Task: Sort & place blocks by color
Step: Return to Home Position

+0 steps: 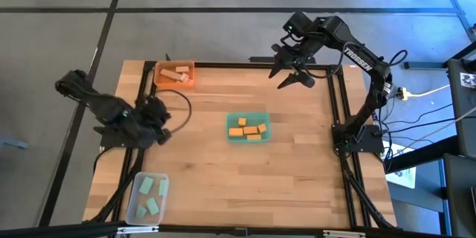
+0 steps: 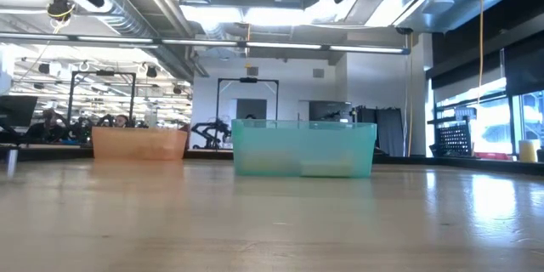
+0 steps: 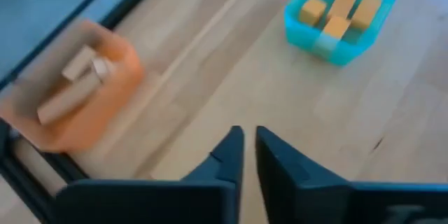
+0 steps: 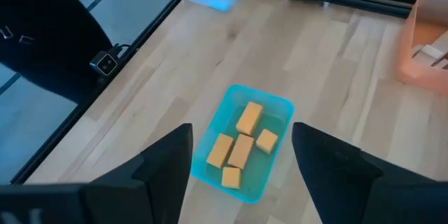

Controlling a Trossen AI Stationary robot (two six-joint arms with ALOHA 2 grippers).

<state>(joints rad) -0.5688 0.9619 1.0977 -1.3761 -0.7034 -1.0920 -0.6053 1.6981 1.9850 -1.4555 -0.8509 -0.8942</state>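
Several orange blocks (image 1: pixel 248 129) lie in the green tray (image 1: pixel 232 137) at mid-table, also seen as orange blocks (image 4: pixel 240 145) in the right wrist view. Pale wood blocks (image 1: pixel 177 74) lie in the orange tray (image 1: pixel 160 83) near the far left corner. Mint-green blocks (image 1: pixel 150 196) sit in the clear tray (image 1: pixel 134 202) at the near left. My left gripper (image 3: pixel 248 155) hovers at the table's left side, nearly shut and holding nothing. My right gripper (image 4: pixel 241 164) hangs open, high above the far right of the table.
A black frame (image 1: pixel 245 65) runs along the table's edges. In the low view the green tray (image 2: pixel 303 147) and the orange tray (image 2: pixel 140 143) stand on the far part of the table. Bare wood lies between the trays.
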